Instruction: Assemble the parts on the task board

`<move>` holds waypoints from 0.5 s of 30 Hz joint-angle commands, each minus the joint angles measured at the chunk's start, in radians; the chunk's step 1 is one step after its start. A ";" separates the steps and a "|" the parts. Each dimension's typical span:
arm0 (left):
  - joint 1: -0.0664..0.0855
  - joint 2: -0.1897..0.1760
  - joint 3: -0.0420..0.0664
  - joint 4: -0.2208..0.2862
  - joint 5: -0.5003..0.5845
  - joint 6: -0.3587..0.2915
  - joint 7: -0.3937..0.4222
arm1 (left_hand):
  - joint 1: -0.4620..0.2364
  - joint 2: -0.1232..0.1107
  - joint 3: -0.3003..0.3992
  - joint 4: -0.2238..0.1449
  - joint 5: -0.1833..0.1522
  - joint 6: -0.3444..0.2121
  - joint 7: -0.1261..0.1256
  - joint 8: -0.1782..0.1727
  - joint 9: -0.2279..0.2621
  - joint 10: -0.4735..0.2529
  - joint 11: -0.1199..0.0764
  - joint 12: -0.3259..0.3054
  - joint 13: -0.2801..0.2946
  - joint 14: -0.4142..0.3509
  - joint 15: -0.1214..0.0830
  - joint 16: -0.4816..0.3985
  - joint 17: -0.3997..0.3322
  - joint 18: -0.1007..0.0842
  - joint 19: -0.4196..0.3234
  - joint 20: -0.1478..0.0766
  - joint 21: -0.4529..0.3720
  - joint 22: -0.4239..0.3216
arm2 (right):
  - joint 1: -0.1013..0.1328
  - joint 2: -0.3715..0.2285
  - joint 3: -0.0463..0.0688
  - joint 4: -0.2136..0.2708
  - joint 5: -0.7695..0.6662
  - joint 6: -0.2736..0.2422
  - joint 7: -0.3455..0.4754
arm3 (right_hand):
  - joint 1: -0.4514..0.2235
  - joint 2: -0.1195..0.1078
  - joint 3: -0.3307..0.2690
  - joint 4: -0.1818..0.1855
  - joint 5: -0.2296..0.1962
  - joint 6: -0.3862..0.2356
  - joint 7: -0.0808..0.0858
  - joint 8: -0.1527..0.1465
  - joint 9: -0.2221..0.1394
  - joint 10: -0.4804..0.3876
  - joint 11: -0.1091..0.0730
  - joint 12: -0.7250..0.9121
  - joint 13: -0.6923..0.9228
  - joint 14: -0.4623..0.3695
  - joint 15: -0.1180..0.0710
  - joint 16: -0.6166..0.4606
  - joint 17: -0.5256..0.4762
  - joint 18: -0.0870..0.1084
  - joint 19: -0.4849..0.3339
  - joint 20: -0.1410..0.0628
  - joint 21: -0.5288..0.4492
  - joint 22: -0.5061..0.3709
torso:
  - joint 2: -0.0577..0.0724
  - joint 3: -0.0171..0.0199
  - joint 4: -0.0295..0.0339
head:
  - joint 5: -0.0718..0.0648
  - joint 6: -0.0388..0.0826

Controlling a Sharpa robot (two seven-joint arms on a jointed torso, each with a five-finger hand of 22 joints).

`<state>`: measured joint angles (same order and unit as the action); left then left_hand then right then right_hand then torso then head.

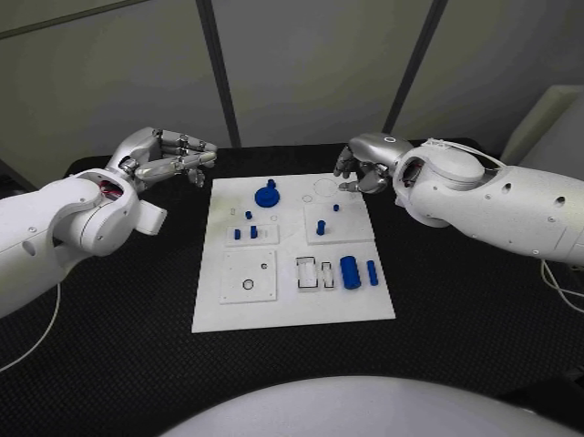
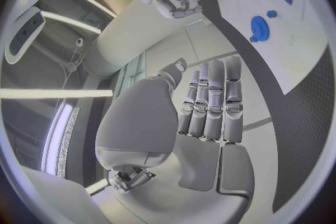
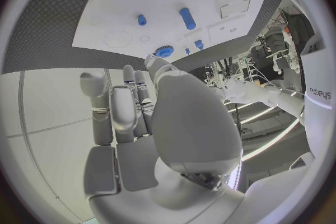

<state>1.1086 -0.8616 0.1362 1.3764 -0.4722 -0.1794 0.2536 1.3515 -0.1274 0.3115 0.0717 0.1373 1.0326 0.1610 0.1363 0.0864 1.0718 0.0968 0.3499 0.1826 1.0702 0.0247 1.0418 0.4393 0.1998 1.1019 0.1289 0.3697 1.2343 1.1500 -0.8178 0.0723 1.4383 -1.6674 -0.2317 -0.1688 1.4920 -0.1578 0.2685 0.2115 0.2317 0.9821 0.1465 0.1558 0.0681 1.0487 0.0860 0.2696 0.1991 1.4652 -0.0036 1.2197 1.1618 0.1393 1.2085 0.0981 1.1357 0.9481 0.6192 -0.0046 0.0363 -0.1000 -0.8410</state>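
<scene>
Board: the white board [image 1: 292, 305] lies flat in the middle of the black table [image 1: 476, 319], its long side running away from the robot.
Gear: a blue gear-like disc [image 1: 267, 195] sits near the far end of the board, left of centre; in the left wrist view it is the round blue piece [image 2: 260, 28].
Pegs: small blue pegs [image 1: 244, 233] stand on a raised oblong plate on the left half; another peg [image 1: 321, 228] stands on the square plate to the right of it, with a tiny one [image 1: 335, 208] just beyond.
Cylinder: a thick blue cylinder [image 1: 351, 272] lies on the right half of the board, nearer the robot, with a thinner blue bar [image 1: 372, 271] just beside it on the right.
Slots: two narrow outlined slots [image 1: 314, 273] sit just left of the cylinder.
Near-left plate: a square plate [image 1: 249, 275] with a small dark ring on it.
Left hand: the left hand [image 1: 173, 157] hovers off the board's far-left corner, above the table, fingers loosely extended and close together [image 2: 210, 103], holding nothing.
Right hand: the right hand [image 1: 362, 168] hangs over the board's far-right corner, fingers curled downward toward the surface; the wrist view [image 3: 150, 117] shows them bent and partly apart, with nothing in them that I can see.
</scene>
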 commanded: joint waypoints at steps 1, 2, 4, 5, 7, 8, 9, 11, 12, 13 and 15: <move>-0.006 -0.012 0.001 0.033 0.203 0.025 0.105 | 0.005 0.008 -0.007 -0.001 -0.002 -0.005 -0.003 -0.005 0.000 -0.006 -0.001 0.005 0.002 -0.001 0.004 -0.009 -0.002 -0.017 -0.001 0.005 -0.008 -0.006 | -0.008 0.000 -0.002 0.004 -0.122 0.044 -0.055 | -0.002 -0.011 0.005 0.001 -0.005 -0.003 -0.003 -0.005 -0.001 -0.011 -0.001 -0.009 -0.006 0.047 0.009 0.010 0.006 -0.014 0.011 0.001 0.009 0.006 | 0.002 0.0010 -0.0002 | -0.010 0.012; -0.009 -0.017 0.001 0.043 0.213 0.025 0.110 | 0.009 0.010 -0.008 -0.002 -0.002 -0.004 -0.003 -0.004 0.000 -0.007 -0.002 0.007 0.003 -0.002 0.004 -0.010 -0.002 -0.017 -0.001 0.004 -0.010 -0.008 | -0.013 0.001 -0.003 0.004 -0.127 0.048 -0.056 | -0.003 -0.012 0.005 0.001 -0.006 -0.004 -0.002 -0.007 -0.001 -0.013 0.000 -0.011 -0.009 0.047 0.010 0.012 0.009 -0.014 0.011 0.002 0.010 0.008 | 0.002 0.0011 -0.0002 | -0.009 0.015; -0.014 -0.023 0.001 0.058 0.228 0.025 0.119 | 0.012 0.012 -0.009 -0.003 -0.002 -0.004 -0.003 -0.004 0.000 -0.008 -0.002 0.008 0.004 -0.002 0.004 -0.011 -0.002 -0.017 0.000 0.004 -0.012 -0.010 | -0.023 0.004 -0.004 0.003 -0.134 0.055 -0.059 | -0.005 -0.016 0.005 0.000 -0.007 -0.007 0.001 -0.011 -0.001 -0.019 0.003 -0.017 -0.015 0.047 0.012 0.016 0.012 -0.015 0.012 0.003 0.013 0.011 | 0.002 0.0015 -0.0003 | -0.007 0.021; -0.016 -0.025 0.001 0.064 0.234 0.024 0.122 | 0.015 0.013 -0.010 -0.004 -0.001 -0.004 -0.003 -0.003 0.000 -0.008 -0.002 0.009 0.004 -0.002 0.004 -0.012 -0.002 -0.017 0.001 0.004 -0.013 -0.012 | -0.028 0.006 -0.004 0.003 -0.136 0.058 -0.059 | -0.005 -0.017 0.005 0.000 -0.008 -0.008 0.002 -0.013 -0.001 -0.020 0.004 -0.019 -0.017 0.047 0.012 0.017 0.012 -0.015 0.011 0.004 0.013 0.012 | 0.001 0.0010 0.0004 | -0.006 0.024; -0.020 -0.029 0.001 0.073 0.243 0.021 0.128 | 0.020 0.014 -0.011 -0.005 -0.001 -0.004 -0.003 -0.003 0.000 -0.009 -0.002 0.011 0.005 -0.002 0.004 -0.014 -0.001 -0.017 0.001 0.004 -0.016 -0.014 | -0.037 0.011 -0.005 0.000 -0.140 0.063 -0.060 | -0.007 -0.020 0.005 -0.001 -0.008 -0.012 0.005 -0.017 -0.001 -0.025 0.006 -0.023 -0.023 0.047 0.015 0.020 0.015 -0.015 0.012 0.005 0.016 0.015 | 0.002 0.0020 0.0003 | 0.000 0.037; -0.021 -0.030 0.001 0.076 0.246 0.020 0.130 | 0.020 0.015 -0.011 -0.006 -0.001 -0.004 -0.003 -0.003 0.000 -0.010 -0.002 0.011 0.005 -0.002 0.004 -0.014 -0.001 -0.017 0.002 0.004 -0.016 -0.015 | -0.041 0.013 -0.005 -0.001 -0.141 0.065 -0.060 | -0.008 -0.021 0.005 -0.002 -0.008 -0.014 0.007 -0.020 -0.002 -0.027 0.008 -0.026 -0.026 0.047 0.016 0.024 0.019 -0.016 0.012 0.006 0.018 0.017 | 0.002 0.0013 0.0000 | 0.005 0.042; -0.023 -0.031 0.001 0.079 0.248 0.019 0.132 | 0.021 0.015 -0.011 -0.006 -0.001 -0.005 -0.002 -0.003 0.000 -0.010 -0.002 0.011 0.006 -0.002 0.004 -0.014 -0.001 -0.017 0.002 0.004 -0.017 -0.015 | -0.043 0.016 -0.005 -0.003 -0.142 0.067 -0.059 | -0.008 -0.021 0.005 -0.002 -0.009 -0.016 0.009 -0.022 -0.002 -0.029 0.010 -0.028 -0.029 0.048 0.017 0.027 0.023 -0.016 0.013 0.008 0.020 0.019 | 0.002 0.0014 -0.0003 | 0.007 0.044; -0.025 -0.032 0.001 0.083 0.251 0.017 0.134 | 0.022 0.015 -0.012 -0.006 -0.001 -0.005 -0.002 -0.004 0.000 -0.011 -0.002 0.012 0.006 -0.003 0.004 -0.015 -0.001 -0.017 0.002 0.004 -0.017 -0.016 | -0.047 0.020 -0.005 -0.005 -0.143 0.068 -0.058 | -0.009 -0.022 0.005 -0.003 -0.009 -0.018 0.012 -0.025 -0.002 -0.033 0.012 -0.031 -0.033 0.048 0.019 0.030 0.025 -0.016 0.013 0.009 0.022 0.021 | 0.002 0.0009 -0.0003 | 0.011 0.052; -0.026 -0.033 0.001 0.084 0.252 0.017 0.135 | 0.022 0.015 -0.012 -0.006 -0.001 -0.005 -0.002 -0.004 0.000 -0.011 -0.002 0.012 0.006 -0.003 0.004 -0.015 -0.001 -0.017 0.002 0.004 -0.017 -0.016 | -0.049 0.022 -0.005 -0.005 -0.143 0.069 -0.057 | -0.009 -0.022 0.005 -0.003 -0.009 -0.019 0.012 -0.026 -0.002 -0.034 0.013 -0.032 -0.035 0.048 0.019 0.031 0.025 -0.016 0.014 0.009 0.022 0.022 | 0.002 0.0006 -0.0002 | 0.011 0.053; -0.027 -0.033 0.001 0.086 0.254 0.016 0.136 | 0.024 0.016 -0.012 -0.007 -0.001 -0.006 -0.001 -0.004 0.000 -0.012 -0.002 0.012 0.006 -0.003 0.004 -0.015 -0.001 -0.017 0.003 0.004 -0.018 -0.017 | -0.050 0.026 -0.006 -0.007 -0.144 0.068 -0.055 | -0.010 -0.022 0.006 -0.004 -0.009 -0.020 0.014 -0.028 -0.002 -0.035 0.014 -0.033 -0.037 0.048 0.020 0.033 0.027 -0.016 0.014 0.010 0.023 0.023 | 0.002 0.0000 0.0000 | 0.012 0.055; -0.028 -0.034 0.001 0.087 0.255 0.016 0.138 | 0.026 0.017 -0.013 -0.008 -0.001 -0.007 -0.001 -0.004 0.000 -0.012 -0.001 0.013 0.006 -0.003 0.004 -0.016 -0.001 -0.017 0.003 0.004 -0.019 -0.018 | -0.052 0.031 -0.006 -0.009 -0.144 0.066 -0.052 | -0.010 -0.022 0.006 -0.004 -0.009 -0.021 0.014 -0.028 -0.002 -0.036 0.014 -0.034 -0.038 0.048 0.021 0.033 0.027 -0.016 0.014 0.010 0.024 0.023 | 0.001 -0.0010 0.0008 | 0.012 0.057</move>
<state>1.0801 -0.8946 0.1363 1.4602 -0.2556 -0.1700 0.3556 1.3692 -0.1098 0.3032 0.0634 0.1374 1.0325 0.1609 0.1363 0.0865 1.0665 0.0955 0.3592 0.1880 1.0703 0.0248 1.0303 0.4385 0.1998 1.1020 0.1289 0.3544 1.2172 1.0975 -0.7893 0.0660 1.4296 -1.7836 -0.1797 -0.2159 1.4816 -0.1682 0.2710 0.2089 0.2264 0.9675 0.1610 0.1314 0.0673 1.0197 0.1000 0.2398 0.1620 1.4650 0.0108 1.2487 1.1881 0.1395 1.2155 0.1051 1.1537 0.9705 0.6211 -0.0039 0.0362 -0.0886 -0.7870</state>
